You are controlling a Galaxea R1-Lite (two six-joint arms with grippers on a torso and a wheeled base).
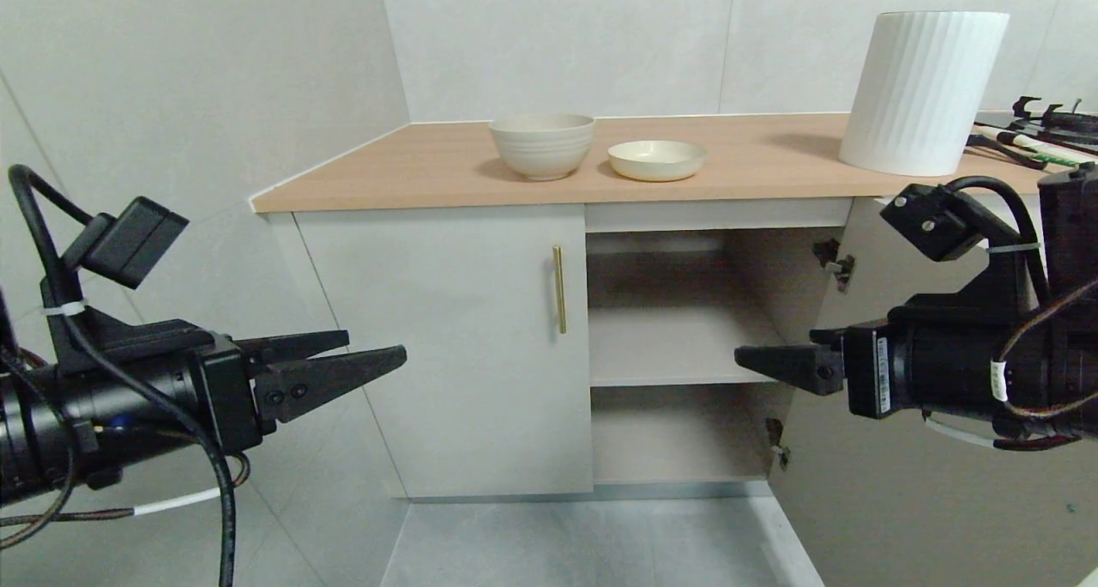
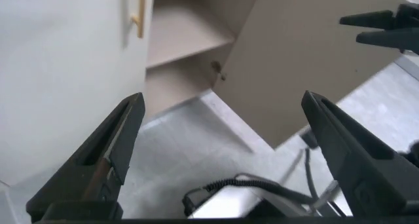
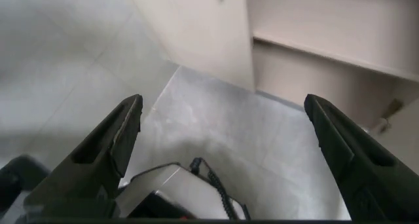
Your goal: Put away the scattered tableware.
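Pale tiled walls back a wood-topped counter [image 1: 412,171] where a ribbed bowl [image 1: 542,145] and a shallow dish [image 1: 657,160] sit close together, with a tall white ribbed container [image 1: 922,89] well to their right. Below, the cupboard's right door [image 1: 901,484] hangs open on a bare shelf [image 1: 669,347]. The left gripper [image 1: 376,347] and right gripper [image 3: 222,109] hover low before the cupboard, both with fingers apart and holding nothing.
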